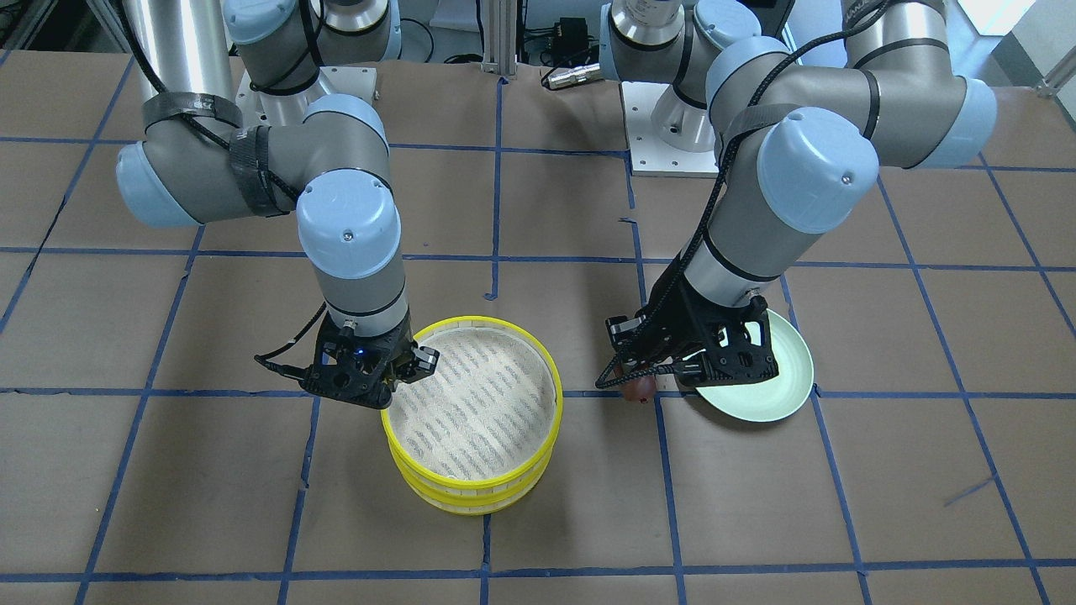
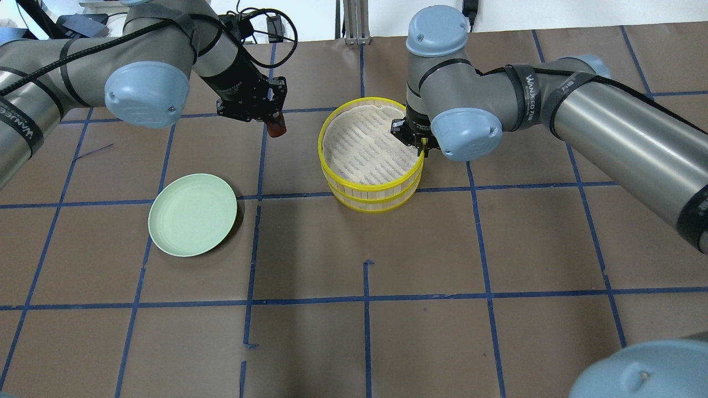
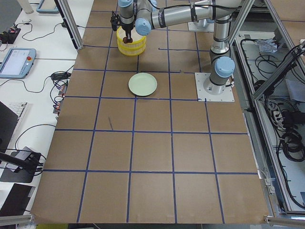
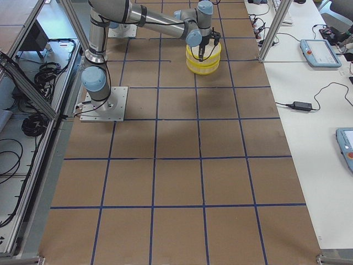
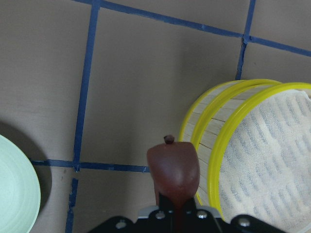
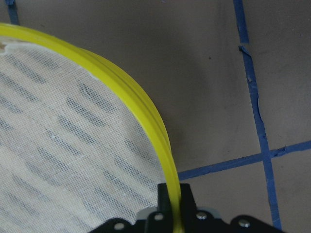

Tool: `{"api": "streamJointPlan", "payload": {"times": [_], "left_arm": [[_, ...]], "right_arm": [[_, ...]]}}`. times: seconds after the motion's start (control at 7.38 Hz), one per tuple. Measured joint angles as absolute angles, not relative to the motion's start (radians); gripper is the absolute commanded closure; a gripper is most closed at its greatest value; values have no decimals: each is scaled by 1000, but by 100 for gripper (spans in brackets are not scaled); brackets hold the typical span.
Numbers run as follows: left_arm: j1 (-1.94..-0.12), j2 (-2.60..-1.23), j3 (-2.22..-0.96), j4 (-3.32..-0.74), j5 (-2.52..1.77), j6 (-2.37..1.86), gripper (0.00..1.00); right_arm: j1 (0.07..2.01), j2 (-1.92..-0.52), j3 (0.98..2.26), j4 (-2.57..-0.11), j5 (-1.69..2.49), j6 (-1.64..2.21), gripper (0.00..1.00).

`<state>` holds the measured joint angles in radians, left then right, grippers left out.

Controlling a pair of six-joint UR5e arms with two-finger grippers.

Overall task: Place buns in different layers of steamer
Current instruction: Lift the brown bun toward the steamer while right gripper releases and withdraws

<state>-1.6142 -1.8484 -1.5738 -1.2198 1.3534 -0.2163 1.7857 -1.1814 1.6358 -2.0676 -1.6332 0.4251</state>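
Two steamer trays with yellow rims stand stacked in mid-table. The upper tray shows a bare mesh floor; the lower tray is covered by it. My right gripper is shut on the upper tray's rim, one finger inside and one outside. My left gripper is shut on the dark reddish-brown bun and holds it above the table, between the plate and the steamer. The bun also shows in the front view. The white bun is not in view.
A pale green plate lies on the table, on my left, with nothing on it; the left arm hangs partly over it in the front view. Brown table paper with blue tape lines surrounds the steamer.
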Motion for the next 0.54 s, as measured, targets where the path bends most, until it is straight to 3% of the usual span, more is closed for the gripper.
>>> {"api": "streamJointPlan", "payload": {"times": [0.54], "left_arm": [[-1615,-1846,-1573,-1225,1354,-216,95]], "right_arm": [[1781,-1179,1631,-2069,-1635,423,81]]}}
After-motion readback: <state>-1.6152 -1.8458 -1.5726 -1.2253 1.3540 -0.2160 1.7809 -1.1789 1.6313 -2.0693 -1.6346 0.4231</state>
